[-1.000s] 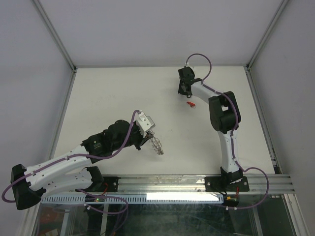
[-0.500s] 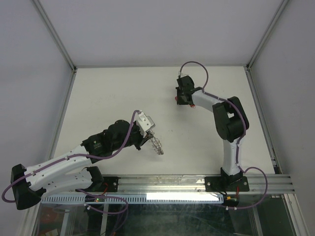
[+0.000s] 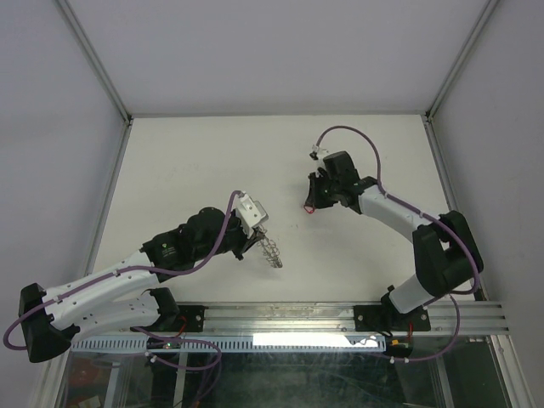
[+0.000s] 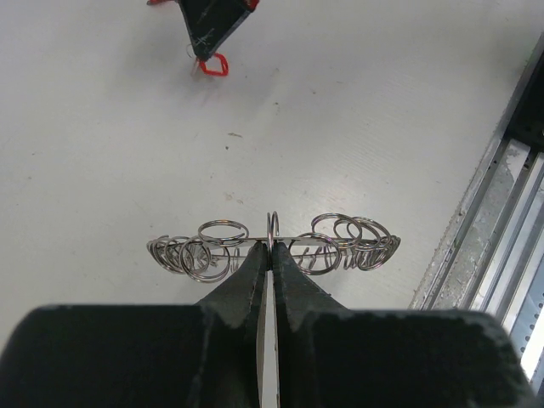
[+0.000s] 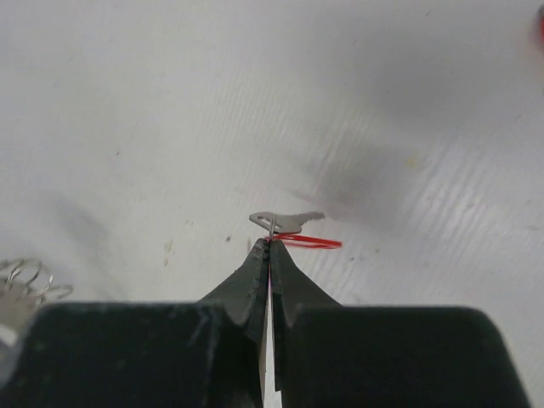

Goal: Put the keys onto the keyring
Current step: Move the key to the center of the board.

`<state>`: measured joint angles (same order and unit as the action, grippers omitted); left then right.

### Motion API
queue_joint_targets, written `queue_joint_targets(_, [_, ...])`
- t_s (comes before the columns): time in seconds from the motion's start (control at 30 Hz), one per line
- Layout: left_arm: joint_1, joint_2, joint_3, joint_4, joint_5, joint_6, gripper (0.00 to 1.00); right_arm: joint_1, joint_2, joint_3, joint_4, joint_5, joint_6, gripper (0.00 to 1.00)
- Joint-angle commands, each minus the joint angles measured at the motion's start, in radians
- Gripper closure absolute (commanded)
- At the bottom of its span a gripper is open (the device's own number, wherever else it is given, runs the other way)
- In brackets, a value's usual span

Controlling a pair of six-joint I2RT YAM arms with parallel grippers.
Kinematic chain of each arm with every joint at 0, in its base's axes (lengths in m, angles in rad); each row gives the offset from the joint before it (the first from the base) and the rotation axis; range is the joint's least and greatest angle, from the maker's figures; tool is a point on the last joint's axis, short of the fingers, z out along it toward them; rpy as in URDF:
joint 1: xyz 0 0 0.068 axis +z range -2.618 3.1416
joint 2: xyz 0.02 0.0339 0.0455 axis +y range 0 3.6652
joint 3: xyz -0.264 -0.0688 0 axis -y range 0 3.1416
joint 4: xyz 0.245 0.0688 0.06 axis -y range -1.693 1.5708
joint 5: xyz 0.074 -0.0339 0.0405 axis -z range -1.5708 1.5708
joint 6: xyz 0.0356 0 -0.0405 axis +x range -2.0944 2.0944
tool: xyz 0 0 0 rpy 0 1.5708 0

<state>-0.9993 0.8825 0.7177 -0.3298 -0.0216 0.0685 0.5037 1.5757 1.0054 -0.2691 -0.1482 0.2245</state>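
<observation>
The left jaws are pressed shut on the rim of the keyring, which they hold edge-on and level, with its wire loops fanned out to both sides of the tips. The ring sits well above the tabletop, towards the near edge and a little left of the middle. Behind it, the left arm lies stretched along a diagonal from its base at the near left corner, with the wrist rolled over.

The right jaws are also fully shut, pinching one small silver key at its head, where a thin red tag juts out to the side. The key is near the middle of the tabletop, well apart from the ring. The right arm reaches left from its base, with the elbow swung out to the right and the wrist tipped down.
</observation>
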Motion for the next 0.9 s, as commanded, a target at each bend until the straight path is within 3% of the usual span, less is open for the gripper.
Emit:
queue_joint_targets(0.0, [0.014, -0.007, 0.038, 0.031, 0.025, 0.011, 1.00, 0.001, -0.099, -0.056, -0.077, -0.243, -0.034, 1.00])
queue_joint_targets(0.13, [0.014, 0.001, 0.040, 0.025, 0.029, 0.011, 1.00, 0.004, -0.146, -0.129, -0.116, -0.441, -0.038, 1.00])
queue_joint_targets(0.23, [0.014, 0.007, 0.042, 0.023, 0.032, 0.014, 1.00, 0.010, -0.139, -0.165, -0.132, -0.507, -0.031, 1.00])
queue_joint_targets(0.6, [0.014, 0.024, 0.046, 0.012, 0.040, 0.020, 1.00, 0.021, -0.099, -0.147, -0.232, -0.129, -0.014, 1.00])
queue_joint_targets(0.77, [0.015, 0.030, 0.048, 0.010, 0.042, 0.022, 1.00, 0.022, -0.059, -0.119, -0.219, -0.063, -0.028, 1.00])
queue_joint_targets(0.87, [0.015, 0.033, 0.048, 0.009, 0.041, 0.022, 1.00, 0.024, -0.042, -0.105, -0.205, -0.064, -0.030, 0.94])
